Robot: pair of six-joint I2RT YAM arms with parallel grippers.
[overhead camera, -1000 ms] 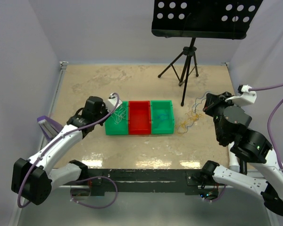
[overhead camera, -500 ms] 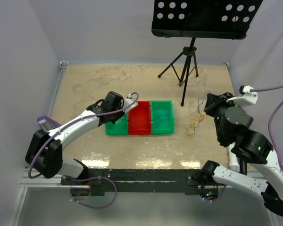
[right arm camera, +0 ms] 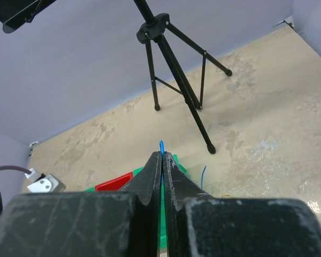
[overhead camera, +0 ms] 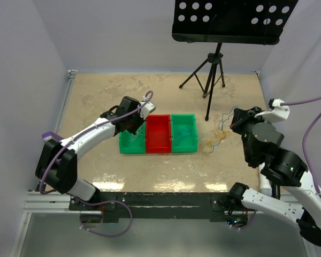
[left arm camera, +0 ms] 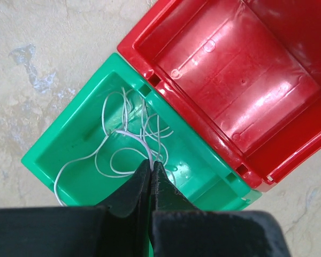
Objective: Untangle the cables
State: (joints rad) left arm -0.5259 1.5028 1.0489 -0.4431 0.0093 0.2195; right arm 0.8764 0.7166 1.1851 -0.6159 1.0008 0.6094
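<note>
Over the left green bin (left arm camera: 70,110), the left claw (left arm camera: 151,163) has its two black fingers pressed flat together with no gap showing. A white cable (left arm camera: 129,134) runs straight into the seam at their tips, so it is pinched there. This cable is very thin and string-like. From the grip it drops into the bin and spreads across the floor in several loose, overlapping loops, and one longer loop reaches toward the bin's far corner. All of it that shows lies within the bin's walls. The red bin (left arm camera: 241,80) stands just beside, touching wall to wall.

Across the table (overhead camera: 107,91), the right claw (right arm camera: 162,156) is closed just as tightly. A short end of a blue cable (right arm camera: 161,145) pokes out above its fingertips, gripped between them. In the top view, pale blue strands lead down from this claw to a small tangle where an orange-yellow cable (overhead camera: 213,140) curls in tight loops on the tabletop. The tangle lies just right of the right green bin (overhead camera: 183,133), near the closest foot of the black tripod (overhead camera: 211,69). How the strands cross inside the tangle is too fine to make out.

The three bins stand side by side in a row, green, red, green, at the middle of the mottled beige surface. The tripod rises behind them and carries a black perforated plate (overhead camera: 230,19).
</note>
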